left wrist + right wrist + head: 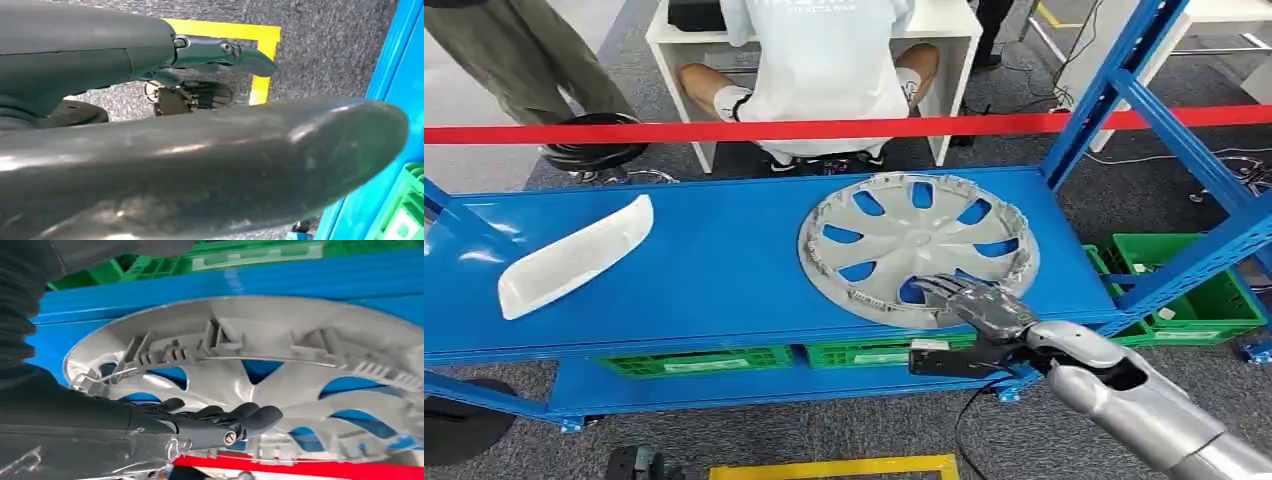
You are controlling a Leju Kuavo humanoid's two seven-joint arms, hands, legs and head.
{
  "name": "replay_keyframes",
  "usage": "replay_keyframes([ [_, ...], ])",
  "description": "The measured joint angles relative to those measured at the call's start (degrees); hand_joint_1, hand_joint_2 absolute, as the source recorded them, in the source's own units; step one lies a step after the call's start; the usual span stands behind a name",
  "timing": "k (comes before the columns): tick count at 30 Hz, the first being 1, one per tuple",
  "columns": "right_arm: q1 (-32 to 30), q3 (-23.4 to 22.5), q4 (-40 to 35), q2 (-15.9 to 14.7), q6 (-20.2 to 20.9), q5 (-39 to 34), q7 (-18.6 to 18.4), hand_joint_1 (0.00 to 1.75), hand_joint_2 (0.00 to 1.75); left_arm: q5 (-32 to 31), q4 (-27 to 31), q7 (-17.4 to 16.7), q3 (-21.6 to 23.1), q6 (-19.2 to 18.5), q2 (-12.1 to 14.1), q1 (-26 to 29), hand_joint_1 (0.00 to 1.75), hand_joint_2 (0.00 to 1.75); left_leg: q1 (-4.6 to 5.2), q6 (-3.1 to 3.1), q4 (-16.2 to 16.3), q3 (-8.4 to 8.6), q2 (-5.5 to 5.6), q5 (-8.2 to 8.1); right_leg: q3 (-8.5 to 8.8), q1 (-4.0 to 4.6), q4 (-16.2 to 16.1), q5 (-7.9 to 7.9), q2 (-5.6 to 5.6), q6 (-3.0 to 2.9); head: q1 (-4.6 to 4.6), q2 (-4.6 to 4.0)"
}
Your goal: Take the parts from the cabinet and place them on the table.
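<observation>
A silver hubcap (919, 245) lies inner face up on the blue shelf (724, 260), right of middle. My right hand (979, 305) reaches over its near rim, fingers stretched out flat above the spokes and holding nothing. The right wrist view looks along those dark fingers (240, 417) over the hubcap (280, 340), whose rim clips show. A long white plastic part (574, 257) lies at the shelf's left end. My left hand (210, 165) hangs low beside the shelf frame, its thumb and fingers apart and nothing in it.
Green crates (694, 360) sit on the lower shelf and another (1194, 290) stands at the right. A blue upright and brace (1114, 80) rise at the shelf's right end. Red tape (824, 130) spans behind it. A person (824, 50) sits beyond. Yellow floor tape (265, 40) marks the floor.
</observation>
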State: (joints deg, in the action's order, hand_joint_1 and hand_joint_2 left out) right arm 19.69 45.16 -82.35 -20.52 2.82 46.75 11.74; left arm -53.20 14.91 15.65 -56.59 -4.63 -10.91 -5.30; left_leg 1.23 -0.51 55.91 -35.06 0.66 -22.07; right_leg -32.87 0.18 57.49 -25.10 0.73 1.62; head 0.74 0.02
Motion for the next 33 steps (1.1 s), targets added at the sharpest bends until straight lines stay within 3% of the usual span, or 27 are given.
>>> replay_keyframes([
  [10, 6.5, 0.4, 14.0, 6.6, -0.3, 0.9, -3.1, 0.00, 1.75, 0.1, 0.0, -1.1, 2.4, 0.0, 0.0, -0.3, 0.00, 0.00, 0.00, 0.03, 0.0, 0.01, 0.01, 0.05, -0.01, 0.00, 0.0, 0.01, -0.02, -0.01, 0.00, 0.00],
  [16, 8.2, 0.4, 18.3, 8.0, -0.6, 0.8, -2.9, 0.00, 1.75, 0.2, 0.0, -1.2, 3.0, 0.2, 0.0, -0.5, 0.00, 0.00, 0.00, 0.04, 0.0, 0.09, -0.05, 0.03, 0.02, 0.00, 0.0, 0.02, 0.10, -0.01, 0.00, 0.00],
  [17, 8.3, 0.4, 18.7, 8.2, -0.6, 0.8, -2.9, 0.19, 1.75, 0.2, 0.0, -1.2, 3.1, 0.2, 0.0, -0.5, 0.00, 0.00, -0.01, 0.04, 0.0, 0.11, -0.05, 0.02, 0.03, 0.00, 0.0, 0.01, 0.10, -0.01, 0.02, 0.00],
  [18, 8.3, 0.4, 19.1, 8.3, -0.7, 0.8, -2.9, 1.75, 1.75, 0.3, 0.0, -1.2, 3.2, 0.2, 0.0, -0.5, 0.00, 0.00, -0.01, 0.05, 0.0, 0.11, -0.05, 0.01, 0.03, 0.01, 0.0, 0.02, 0.10, -0.01, 0.00, 0.00],
  [26, 7.4, 0.4, 21.5, 9.6, -5.0, 2.1, -1.6, 1.75, 1.75, 1.7, 0.0, -1.3, 3.4, 0.3, 0.0, -0.5, 0.00, 0.00, -0.09, 0.14, 0.0, 0.50, -0.25, -0.03, -0.04, 0.08, 0.0, -0.01, 0.54, -0.41, 0.00, 0.00],
  [30, 5.3, 0.1, 17.6, 9.4, -5.4, 2.4, -2.3, 1.75, 1.75, 2.8, 0.0, -1.3, 3.3, 0.3, 0.1, -0.2, 0.00, 0.00, -0.10, 0.15, 0.0, 0.51, -0.24, 0.14, -0.05, 0.09, 0.0, 0.08, 0.49, -0.36, 0.02, 0.00],
  [33, 3.6, -0.5, 12.2, 8.7, -6.2, 2.9, -2.4, 1.75, 1.75, 3.5, 0.0, -1.1, 3.3, 0.3, 0.2, 0.2, 0.00, 0.00, -0.09, 0.18, 0.0, 0.33, -0.24, 0.31, 0.08, 0.07, 0.0, 0.48, 0.51, -0.01, 0.00, 0.00],
])
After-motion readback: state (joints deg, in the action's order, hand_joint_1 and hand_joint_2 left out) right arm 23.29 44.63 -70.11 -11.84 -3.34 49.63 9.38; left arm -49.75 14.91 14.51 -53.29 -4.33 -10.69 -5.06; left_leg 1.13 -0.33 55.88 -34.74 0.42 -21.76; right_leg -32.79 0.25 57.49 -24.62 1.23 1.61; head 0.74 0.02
